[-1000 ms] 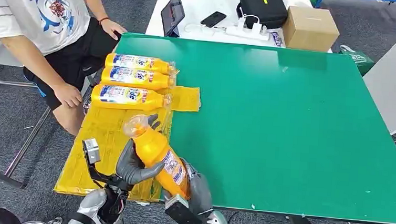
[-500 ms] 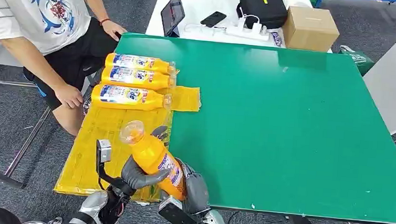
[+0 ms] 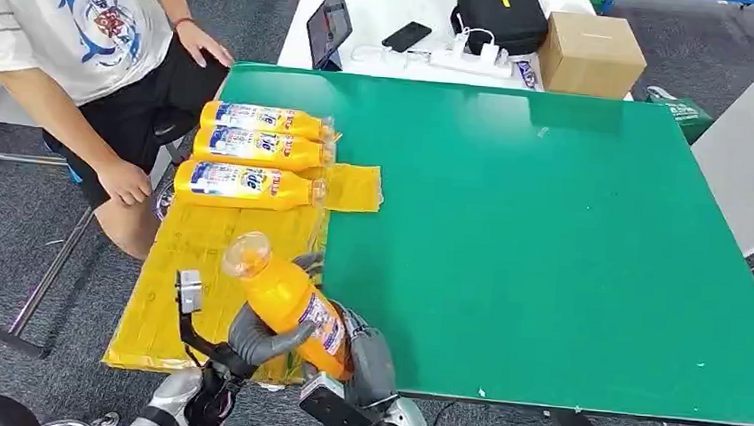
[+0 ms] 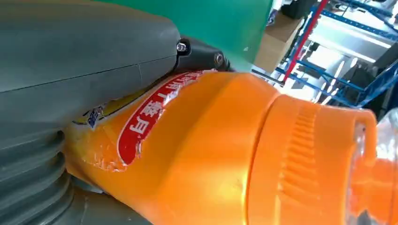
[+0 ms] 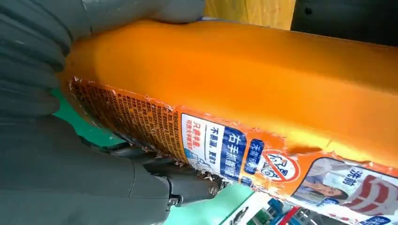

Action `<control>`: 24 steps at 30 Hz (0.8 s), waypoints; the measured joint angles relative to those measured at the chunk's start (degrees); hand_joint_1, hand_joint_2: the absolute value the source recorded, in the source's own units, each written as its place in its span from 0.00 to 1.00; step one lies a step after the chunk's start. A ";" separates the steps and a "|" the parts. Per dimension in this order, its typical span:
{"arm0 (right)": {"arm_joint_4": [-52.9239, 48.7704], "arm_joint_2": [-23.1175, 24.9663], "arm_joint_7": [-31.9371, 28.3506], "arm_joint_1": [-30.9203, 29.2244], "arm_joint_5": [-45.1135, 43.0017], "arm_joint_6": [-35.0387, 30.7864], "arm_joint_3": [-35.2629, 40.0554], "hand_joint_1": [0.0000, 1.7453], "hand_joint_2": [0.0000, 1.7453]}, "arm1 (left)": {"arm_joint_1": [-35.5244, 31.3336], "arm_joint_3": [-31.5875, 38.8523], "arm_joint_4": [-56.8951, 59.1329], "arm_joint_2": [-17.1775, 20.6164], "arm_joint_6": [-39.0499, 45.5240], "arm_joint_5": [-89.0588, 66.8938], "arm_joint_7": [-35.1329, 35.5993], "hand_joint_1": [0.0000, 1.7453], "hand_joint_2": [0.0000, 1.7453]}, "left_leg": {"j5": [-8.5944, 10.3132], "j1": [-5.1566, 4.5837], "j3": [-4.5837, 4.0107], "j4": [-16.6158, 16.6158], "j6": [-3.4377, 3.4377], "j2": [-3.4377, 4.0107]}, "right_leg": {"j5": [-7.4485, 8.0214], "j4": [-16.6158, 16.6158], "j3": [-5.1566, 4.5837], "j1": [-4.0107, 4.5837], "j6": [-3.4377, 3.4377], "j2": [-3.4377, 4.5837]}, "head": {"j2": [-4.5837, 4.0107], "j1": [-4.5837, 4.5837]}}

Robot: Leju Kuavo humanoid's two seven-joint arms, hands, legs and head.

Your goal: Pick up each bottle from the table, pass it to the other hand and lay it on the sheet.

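At the table's near edge we see both hands on one orange bottle point(image 3: 287, 302) — the left hand point(image 3: 259, 337) wraps its middle, the right hand point(image 3: 368, 361) grips its base. Beyond, three bottles point(image 3: 252, 154) lie on the yellow sheet point(image 3: 200, 251) — a person point(image 3: 74, 41) sits alongside.

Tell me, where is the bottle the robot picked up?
In the head view the orange bottle is held tilted between both hands, left robot hand and right robot hand, at the table's near edge beside the yellow sheet.

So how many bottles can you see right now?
4: three lie side by side on the sheet at; one is held between both hands.
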 measured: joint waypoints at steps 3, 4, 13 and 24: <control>0.04 0.06 0.00 -0.07 0.02 0.04 0.06 1.00 1.00 | 0.27 0.24 -0.35 0.00 -0.05 0.31 0.00 1.00 1.00 | 0.00 0.00 0.00 0.00 0.00 0.01 | 0.00 0.00 0.00 0.00 0.00 0.00 | 0.00 0.00; 0.07 0.11 0.00 -0.11 0.02 0.04 0.07 1.00 1.00 | 0.27 0.28 -0.35 0.00 -0.07 0.44 0.00 1.00 1.00 | 0.00 0.00 0.00 0.00 0.00 0.01 | 0.00 0.00 0.00 0.00 0.00 0.00 | 0.00 0.02; 0.20 0.28 0.85 -0.64 1.79 0.22 0.81 0.92 1.00 | 1.64 1.38 -2.08 0.00 -1.95 7.07 1.75 1.00 1.00 | 0.00 0.00 0.00 0.00 0.00 0.03 | 0.00 0.00 -0.02 0.01 0.00 0.01 | 0.00 0.02; 0.79 0.57 1.27 -1.14 2.06 0.42 1.18 0.00 0.00 | 2.60 2.14 -3.80 0.00 -1.44 6.14 1.55 1.00 1.00 | 0.00 0.00 0.00 0.00 0.00 0.04 | 0.00 0.00 -0.03 0.00 0.00 0.01 | 0.00 0.00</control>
